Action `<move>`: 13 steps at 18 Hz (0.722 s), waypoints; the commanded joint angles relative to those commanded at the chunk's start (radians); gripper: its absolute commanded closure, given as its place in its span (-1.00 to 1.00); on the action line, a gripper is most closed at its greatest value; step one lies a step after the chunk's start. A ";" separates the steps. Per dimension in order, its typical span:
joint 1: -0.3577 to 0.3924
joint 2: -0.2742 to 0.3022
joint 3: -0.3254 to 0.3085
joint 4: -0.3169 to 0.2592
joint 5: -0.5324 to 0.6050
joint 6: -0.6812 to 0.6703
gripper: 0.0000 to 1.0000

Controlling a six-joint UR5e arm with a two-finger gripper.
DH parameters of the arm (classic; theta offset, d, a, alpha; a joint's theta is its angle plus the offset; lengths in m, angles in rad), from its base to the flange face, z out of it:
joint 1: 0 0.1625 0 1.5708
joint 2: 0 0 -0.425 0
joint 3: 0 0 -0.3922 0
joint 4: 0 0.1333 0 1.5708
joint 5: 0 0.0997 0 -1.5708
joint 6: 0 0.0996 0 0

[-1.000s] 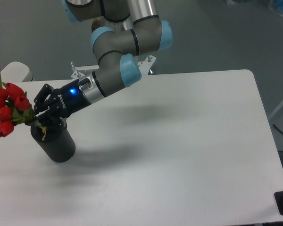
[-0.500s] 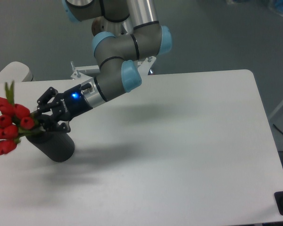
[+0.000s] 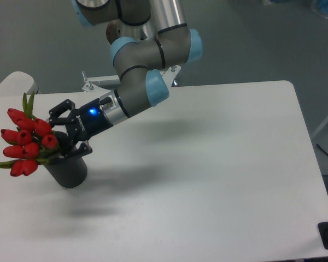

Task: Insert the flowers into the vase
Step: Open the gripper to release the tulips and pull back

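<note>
Fingers: we see two black fingers spread apart, one above and one below the vase mouth, with open space between them. We see nothing clamped between them. The gripper sits just right of the flower heads, close against the stems, though we cannot tell whether a fingertip touches them.

Flowers: a bunch of red closed buds with narrow green leaves, leaning out to the left over the rim of the vase. Their stems run down into the vase opening; the lower stem ends are hidden inside.

Vase: dark cylinder, standing on the white table near its left edge, upright as far as we can judge, its top partly covered by the lower finger.

Arm: grey links with pale blue joint caps, reaching down from the top of the view toward the left. A blue light shows on the wrist just behind the gripper.
</note>
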 joint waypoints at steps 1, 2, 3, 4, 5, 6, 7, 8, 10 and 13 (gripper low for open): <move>0.006 0.002 -0.005 0.002 0.000 -0.002 -1.00; 0.014 0.003 -0.006 0.000 0.000 -0.002 -1.00; 0.023 0.005 -0.006 0.000 0.000 -0.003 -1.00; 0.032 0.005 -0.008 0.000 0.000 -0.003 -1.00; 0.043 0.005 -0.006 0.000 0.000 -0.003 -1.00; 0.055 0.005 -0.006 0.000 0.000 -0.003 -1.00; 0.071 0.008 -0.005 0.000 0.002 -0.005 -1.00; 0.087 0.008 -0.005 0.000 0.003 -0.005 -1.00; 0.121 0.012 -0.005 0.000 0.014 -0.005 -1.00; 0.164 0.014 0.008 0.000 0.015 -0.006 -1.00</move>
